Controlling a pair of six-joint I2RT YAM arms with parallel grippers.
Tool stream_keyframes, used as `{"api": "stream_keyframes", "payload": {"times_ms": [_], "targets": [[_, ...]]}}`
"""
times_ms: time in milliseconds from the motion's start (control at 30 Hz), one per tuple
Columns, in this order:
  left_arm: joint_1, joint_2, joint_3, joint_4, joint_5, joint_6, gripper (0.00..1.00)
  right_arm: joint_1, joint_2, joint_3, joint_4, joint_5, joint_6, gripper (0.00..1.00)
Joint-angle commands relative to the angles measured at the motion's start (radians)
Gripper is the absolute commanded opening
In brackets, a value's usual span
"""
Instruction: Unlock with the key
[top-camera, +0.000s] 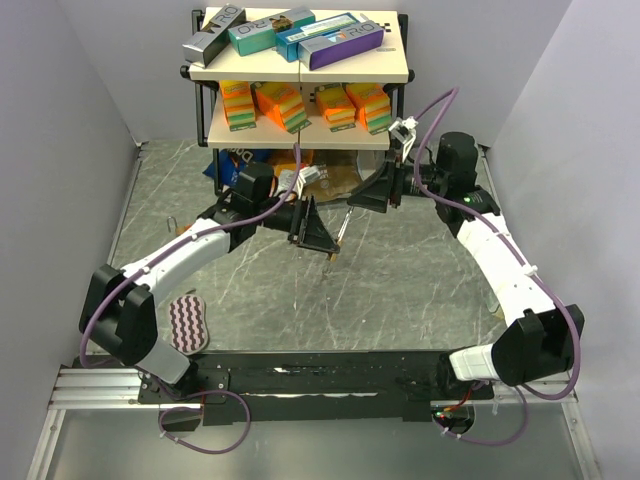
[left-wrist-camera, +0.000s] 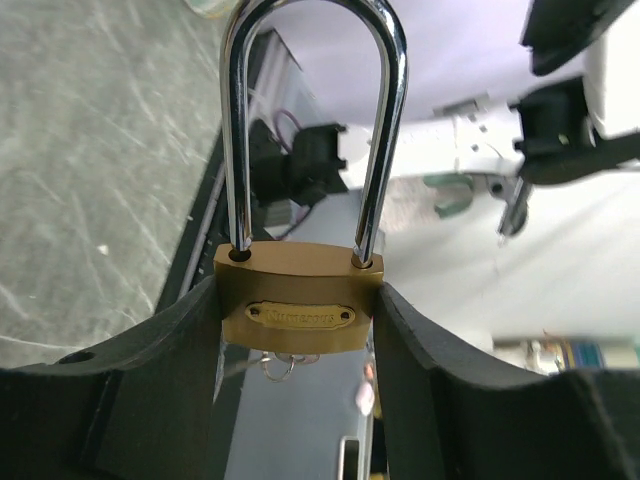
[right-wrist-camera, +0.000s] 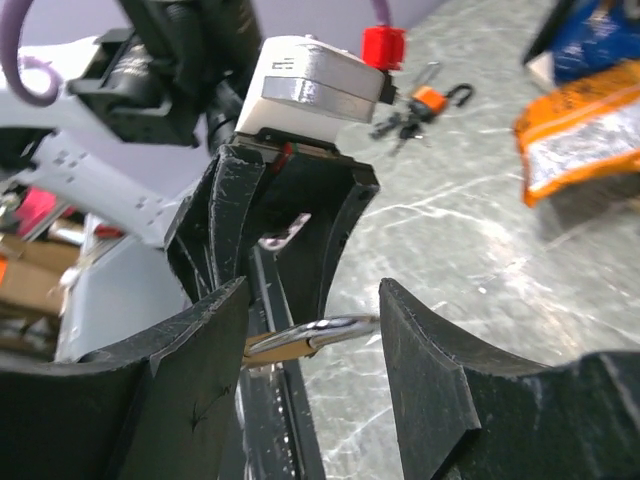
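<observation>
Padlock (left-wrist-camera: 300, 310) is clamped by its brass body in L gripper (left-wrist-camera: 300, 290), both shackle legs seated, held off the table (top-camera: 420, 290) over its middle. Key ring (left-wrist-camera: 285, 365) hangs under it. R gripper (right-wrist-camera: 312, 300) fingers are spread; I see nothing gripped, shackle beyond them.

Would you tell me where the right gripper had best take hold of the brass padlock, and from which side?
The bend of the shackle, approached end-on from opposite the left gripper. Its fingers clamp the padlock by both sides of its body, while the long shackle stands clear, its bend lying beyond the right gripper's open fingers.
</observation>
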Motion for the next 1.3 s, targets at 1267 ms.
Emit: {"api": "stream_keyframes", "payload": {"times_ms": [1267], "targets": [[-0.005,-0.041,0.021,0.202,0.121,-0.086,0.01,0.068,0.018,-0.117,0.103,-0.224,-0.014,0.52]]}}
